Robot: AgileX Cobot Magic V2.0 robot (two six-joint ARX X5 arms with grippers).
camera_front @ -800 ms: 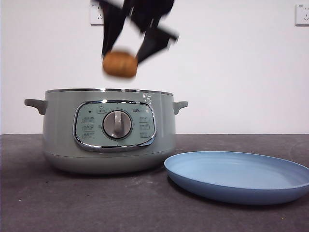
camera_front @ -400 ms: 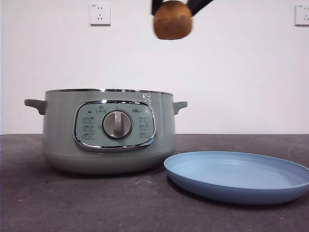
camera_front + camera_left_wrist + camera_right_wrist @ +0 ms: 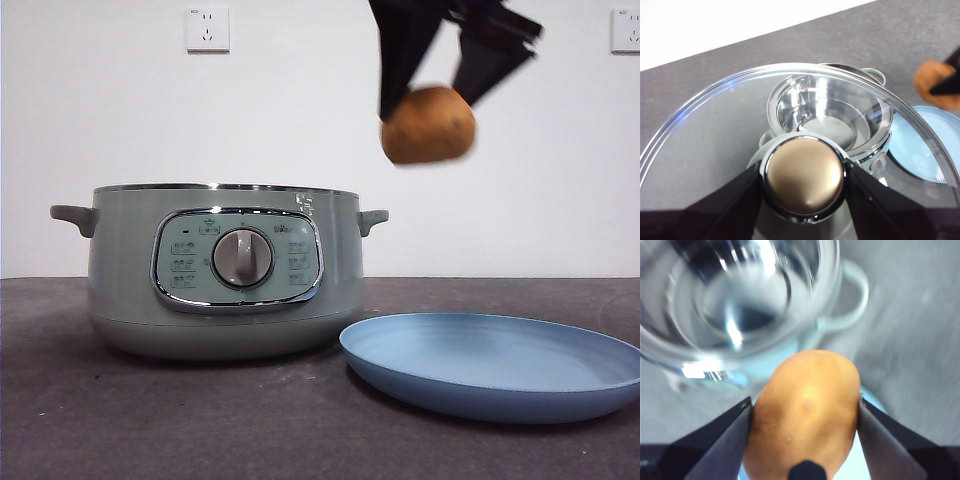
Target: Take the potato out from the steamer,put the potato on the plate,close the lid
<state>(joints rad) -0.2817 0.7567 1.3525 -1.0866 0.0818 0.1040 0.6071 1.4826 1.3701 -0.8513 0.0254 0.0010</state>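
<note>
My right gripper (image 3: pixel 430 110) is shut on the orange-brown potato (image 3: pixel 428 125) and holds it in the air, above the gap between the steamer and the blue plate (image 3: pixel 500 362). The potato fills the right wrist view (image 3: pixel 805 410) between the two jaws. The sage-green steamer (image 3: pixel 225 270) stands open at the left; its shiny bowl looks bare in the left wrist view (image 3: pixel 827 112). My left gripper (image 3: pixel 804 175) is shut on the knob (image 3: pixel 804 175) of the glass lid (image 3: pixel 700 140) and holds it high above the steamer, out of the front view.
The dark grey table (image 3: pixel 150 420) runs across the front. A white wall with two sockets (image 3: pixel 207 28) stands behind. The steamer's side handle (image 3: pixel 372 218) sticks out toward the plate.
The right gripper with the potato rose from over the steamer, moved right, and has come lower, now hanging beyond the steamer's right rim.
</note>
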